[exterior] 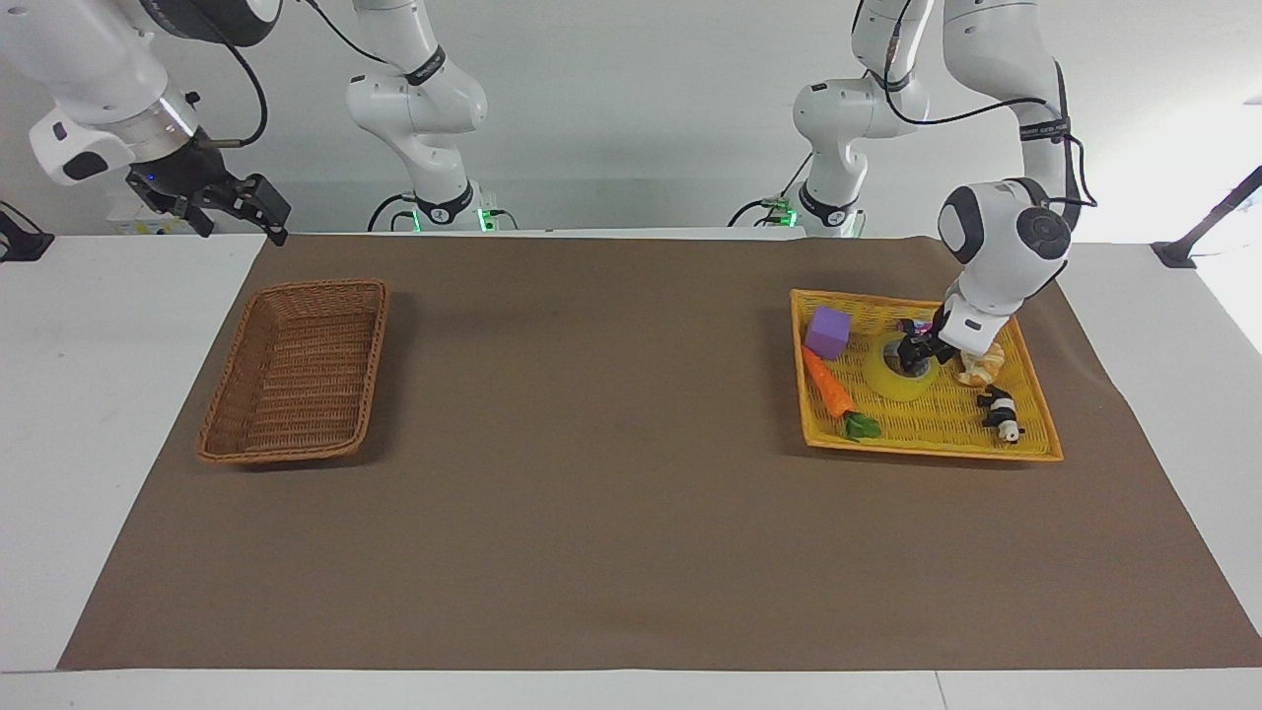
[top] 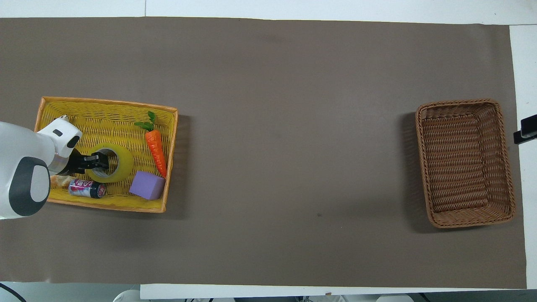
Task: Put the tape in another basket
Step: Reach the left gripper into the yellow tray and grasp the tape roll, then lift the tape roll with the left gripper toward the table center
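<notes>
Tape lying flat in the yellow tray at the left arm's end of the tabletop. Left hand straddles the roll's wall, one finger in the core; whether it grips yet cannot be told. Right hand waits, wide, near the brown basket. The roll is likely light, stiff, slick-sided; the wall offers the best hold.

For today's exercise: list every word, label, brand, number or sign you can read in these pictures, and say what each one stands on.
Nothing can be read for certain.
Can, lying in the yellow tray: red and white lettering on its side, too small and blurred to read.
Black band on the left arm: small white lettering, too small to read.
Black band on the right arm: the same, too small to read.
Tape, carrot, purple block, brown basket: no text.
</notes>
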Controlling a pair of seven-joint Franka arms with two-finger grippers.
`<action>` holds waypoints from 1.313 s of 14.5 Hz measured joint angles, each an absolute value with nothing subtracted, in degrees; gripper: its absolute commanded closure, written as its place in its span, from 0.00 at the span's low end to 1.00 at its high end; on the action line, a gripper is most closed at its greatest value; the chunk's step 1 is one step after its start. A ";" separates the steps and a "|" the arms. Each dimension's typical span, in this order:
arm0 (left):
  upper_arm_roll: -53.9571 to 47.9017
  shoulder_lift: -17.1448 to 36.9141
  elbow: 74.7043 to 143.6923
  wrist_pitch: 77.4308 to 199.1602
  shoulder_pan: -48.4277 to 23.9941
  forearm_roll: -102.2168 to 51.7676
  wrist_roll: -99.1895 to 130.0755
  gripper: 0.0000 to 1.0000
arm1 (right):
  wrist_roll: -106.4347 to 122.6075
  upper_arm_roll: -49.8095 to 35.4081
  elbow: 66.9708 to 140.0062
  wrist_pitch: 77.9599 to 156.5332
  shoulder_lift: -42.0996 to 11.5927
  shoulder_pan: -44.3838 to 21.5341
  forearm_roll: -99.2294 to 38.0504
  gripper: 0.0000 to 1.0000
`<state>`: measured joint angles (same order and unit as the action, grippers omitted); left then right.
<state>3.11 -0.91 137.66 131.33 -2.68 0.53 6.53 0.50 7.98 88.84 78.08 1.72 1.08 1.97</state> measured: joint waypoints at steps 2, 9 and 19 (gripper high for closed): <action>3.08 -0.82 138.00 131.35 -2.68 0.53 6.90 0.33 | 0.50 7.98 88.84 78.08 1.73 1.08 1.97 0.01; 2.80 -1.01 138.92 132.27 -2.71 -0.09 7.25 1.00 | 0.50 7.98 88.84 78.08 1.73 1.08 1.97 0.01; 2.45 0.32 122.16 119.03 -5.23 -5.86 7.10 1.00 | 0.50 7.98 88.84 78.08 1.72 1.08 1.97 0.01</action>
